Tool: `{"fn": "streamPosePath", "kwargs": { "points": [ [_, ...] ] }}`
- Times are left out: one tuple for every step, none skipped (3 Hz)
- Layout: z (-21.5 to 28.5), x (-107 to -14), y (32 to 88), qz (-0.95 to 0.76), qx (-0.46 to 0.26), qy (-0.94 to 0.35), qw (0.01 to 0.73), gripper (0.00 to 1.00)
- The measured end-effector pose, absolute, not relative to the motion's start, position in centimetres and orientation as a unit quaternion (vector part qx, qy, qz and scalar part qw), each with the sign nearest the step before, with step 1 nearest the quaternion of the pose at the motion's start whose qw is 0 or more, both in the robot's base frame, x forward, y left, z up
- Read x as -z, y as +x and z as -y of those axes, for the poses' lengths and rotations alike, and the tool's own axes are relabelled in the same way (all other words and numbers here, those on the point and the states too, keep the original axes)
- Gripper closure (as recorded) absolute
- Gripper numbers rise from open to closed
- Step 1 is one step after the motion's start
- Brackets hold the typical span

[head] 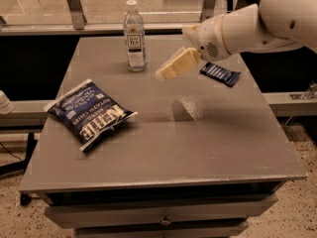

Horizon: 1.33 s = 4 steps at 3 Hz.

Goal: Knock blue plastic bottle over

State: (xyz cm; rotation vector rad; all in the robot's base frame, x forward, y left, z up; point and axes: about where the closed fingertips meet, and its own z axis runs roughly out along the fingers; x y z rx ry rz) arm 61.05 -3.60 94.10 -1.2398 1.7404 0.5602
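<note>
The blue plastic bottle [134,36] stands upright at the back left of the grey table [208,138]. It is clear with a white cap and a white label. My gripper [167,72] hangs above the table on a white arm coming from the upper right. Its cream fingers point left and down. The tips are a short way to the right of the bottle, at about the height of its base, and do not touch it.
A dark blue chips bag [89,113] lies flat at the table's left front. A small dark blue snack bar wrapper [220,74] lies at the back right, under the arm. A rail and dark gap run behind the table.
</note>
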Motion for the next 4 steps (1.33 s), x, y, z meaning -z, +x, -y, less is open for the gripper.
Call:
{"fn": "streamPosePath", "kwargs": {
  "points": [
    [2.5, -92.1, 62.4, -0.696, -0.247, -0.483, 0.471, 0.0],
    [0.7, -90.4, 64.8, -0.682, -0.267, -0.466, 0.497, 0.0],
    [-1.3, -89.1, 67.1, -0.665, -0.286, -0.462, 0.513, 0.0],
    [-3.6, -88.6, 69.1, -0.645, -0.297, -0.468, 0.526, 0.0]
  ]
}}
